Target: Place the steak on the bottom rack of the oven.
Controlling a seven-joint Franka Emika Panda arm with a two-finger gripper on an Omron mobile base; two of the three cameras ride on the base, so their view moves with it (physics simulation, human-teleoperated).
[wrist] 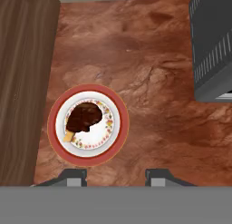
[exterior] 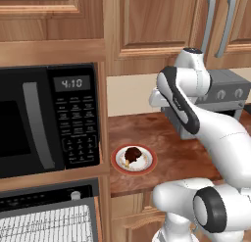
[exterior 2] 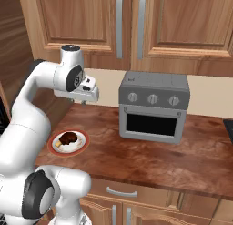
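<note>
The steak (wrist: 83, 118) is a dark brown lump with a tan edge, lying on a red-rimmed white plate (wrist: 118, 110) on the brown counter. It also shows at the counter's left end (exterior: 132, 154) (exterior 2: 68, 138). My gripper (wrist: 116, 177) hovers well above the counter, a little to the right of the plate, pointing down and open, with nothing between its fingertips (wrist: 74, 176). The hand (exterior 2: 84, 100) hangs high over the plate. The oven (exterior: 44, 198) sits low at the left under the microwave, with its silver knob (exterior: 75, 194) and wire racks (exterior: 49, 221) in sight.
A black microwave (exterior: 46, 118) with a keypad fills the cabinet left of the plate. The grey three-knob toaster oven (exterior 2: 154, 105) stands at the back of the counter to the right. Wooden wall cabinets (exterior 2: 136, 23) hang above. A wooden side panel (wrist: 22, 82) borders the plate.
</note>
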